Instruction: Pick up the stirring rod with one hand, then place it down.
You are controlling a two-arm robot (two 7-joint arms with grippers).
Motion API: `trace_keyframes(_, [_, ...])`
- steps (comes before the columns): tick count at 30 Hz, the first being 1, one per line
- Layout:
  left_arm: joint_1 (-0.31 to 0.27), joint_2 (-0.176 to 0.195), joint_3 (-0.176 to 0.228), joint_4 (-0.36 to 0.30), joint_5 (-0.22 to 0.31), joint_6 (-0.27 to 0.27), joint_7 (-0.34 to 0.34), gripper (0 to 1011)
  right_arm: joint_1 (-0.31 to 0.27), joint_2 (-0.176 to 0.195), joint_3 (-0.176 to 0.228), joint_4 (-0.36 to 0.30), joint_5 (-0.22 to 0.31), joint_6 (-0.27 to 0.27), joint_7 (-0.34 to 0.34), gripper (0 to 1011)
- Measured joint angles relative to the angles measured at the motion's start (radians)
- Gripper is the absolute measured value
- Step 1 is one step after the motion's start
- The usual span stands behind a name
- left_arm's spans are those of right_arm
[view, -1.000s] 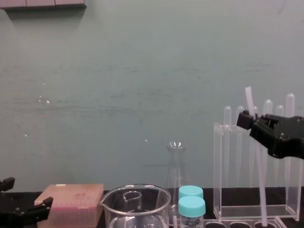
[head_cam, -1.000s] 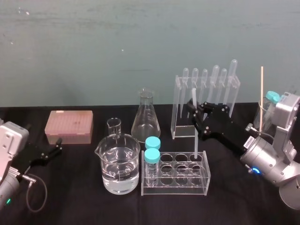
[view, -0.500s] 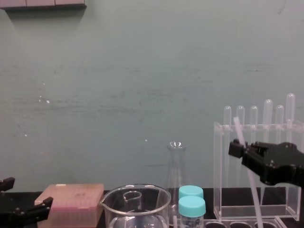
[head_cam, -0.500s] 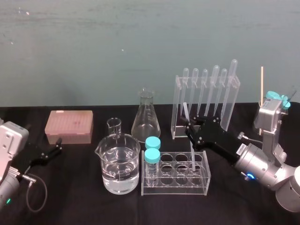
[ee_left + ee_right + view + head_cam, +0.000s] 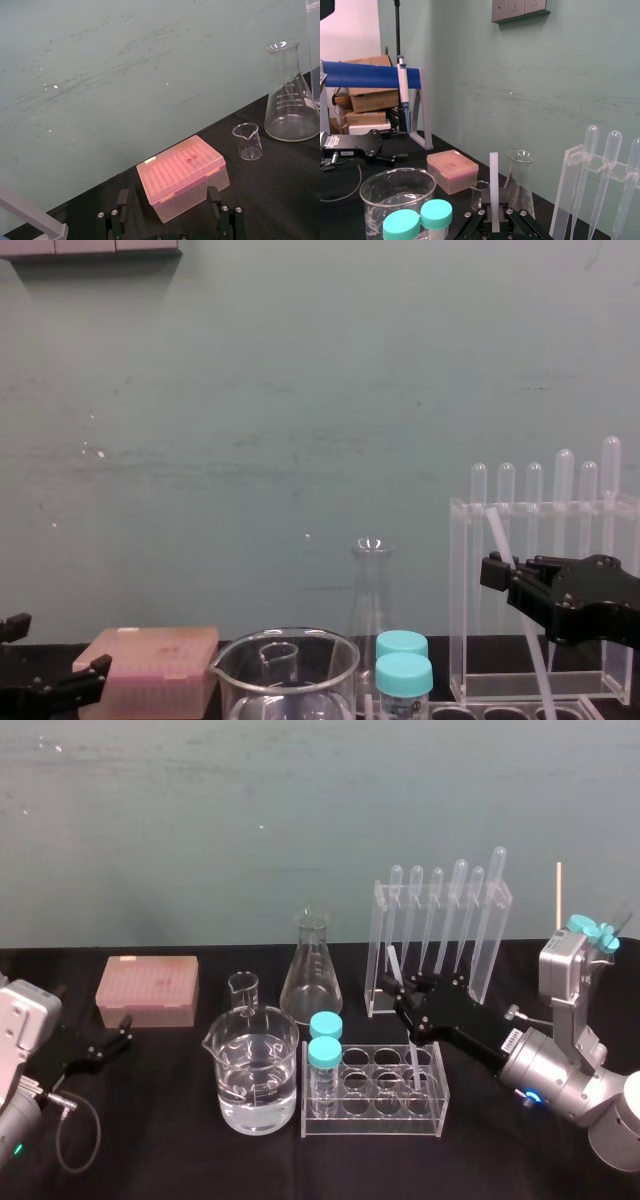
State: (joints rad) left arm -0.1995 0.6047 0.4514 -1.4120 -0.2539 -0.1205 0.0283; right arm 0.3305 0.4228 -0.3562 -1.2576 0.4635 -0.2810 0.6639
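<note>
Six pipettes (image 5: 459, 910), two vials (image 5: 324, 1055), two beakers (image 5: 252, 1070), one flask (image 5: 311, 970), one rod (image 5: 493, 185)

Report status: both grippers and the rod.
Right gripper shut on stirring rod, rod tilted, lower end in test-tube rack. Left gripper open, parked by tip box. Pipette stand close behind right gripper.

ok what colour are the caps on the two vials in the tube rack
Teal caps, clearest in the head view.

Black jointed-finger right gripper (image 5: 403, 995) and left gripper (image 5: 126, 1028), silver-grey wrists, a black cable loop (image 5: 98, 1124) on the left, a blue light (image 5: 543, 1083) on the right.
</note>
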Motion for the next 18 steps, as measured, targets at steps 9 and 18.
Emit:
trace_keyframes(9, [0.0, 0.0, 0.0, 0.0, 0.0, 0.0, 0.0, 1000, -0.001, -0.001, 0.001, -0.001, 0.002, -0.003, 0.001, 70])
trace_keyframes(18, [0.0, 0.0, 0.0, 0.0, 0.0, 0.0, 0.0, 1000, -0.002, -0.001, 0.002, -0.002, 0.004, -0.005, 0.003, 264])
